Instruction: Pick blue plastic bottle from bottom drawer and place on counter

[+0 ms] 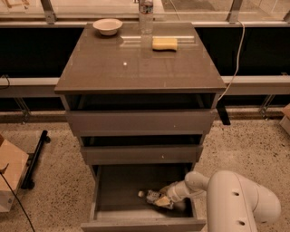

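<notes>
The bottom drawer [117, 192] is pulled open below the two other drawers. The blue plastic bottle [151, 196] lies on its side on the drawer floor, right of centre, with its white cap pointing left. My gripper [164, 200] reaches down into the drawer from the right and is at the bottle's right end, touching or closely around it. My white arm [235, 204] fills the lower right corner. The counter [136, 68] is the cabinet's glossy grey-brown top.
On the back of the counter stand a white bowl [108, 26], a tall clear water bottle [146, 13] and a yellow sponge [164, 43]. The two upper drawers stand slightly open. A cardboard box [9, 176] and a black stand sit on the floor at left.
</notes>
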`<state>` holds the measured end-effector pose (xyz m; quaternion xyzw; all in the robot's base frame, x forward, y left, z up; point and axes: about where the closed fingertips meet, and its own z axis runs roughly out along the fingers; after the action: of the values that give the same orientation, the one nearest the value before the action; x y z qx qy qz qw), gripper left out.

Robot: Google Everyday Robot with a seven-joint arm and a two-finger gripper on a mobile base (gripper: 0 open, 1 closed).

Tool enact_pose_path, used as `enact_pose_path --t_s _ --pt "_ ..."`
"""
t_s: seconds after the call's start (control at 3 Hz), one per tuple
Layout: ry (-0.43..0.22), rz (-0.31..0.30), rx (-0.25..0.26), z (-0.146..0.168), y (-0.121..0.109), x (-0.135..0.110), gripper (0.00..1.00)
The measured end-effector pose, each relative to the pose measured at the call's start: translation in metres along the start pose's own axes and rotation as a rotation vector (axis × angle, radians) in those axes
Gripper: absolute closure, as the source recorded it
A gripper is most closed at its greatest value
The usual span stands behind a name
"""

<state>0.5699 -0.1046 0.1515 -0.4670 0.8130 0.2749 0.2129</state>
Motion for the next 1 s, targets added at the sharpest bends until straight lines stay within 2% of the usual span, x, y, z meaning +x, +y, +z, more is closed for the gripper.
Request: enact_pose_path --t_s 0.33,0.67,1.0 --pt "-0.049 0.006 -0.026 -0.011 0.010 -0.011 1.00" --pt "-0.116 -0.055 -0.050 -0.052 0.032 -0.031 1.00" --pt "-0.171 -0.161 -0.061 -0.131 0.074 -0.060 1.00"
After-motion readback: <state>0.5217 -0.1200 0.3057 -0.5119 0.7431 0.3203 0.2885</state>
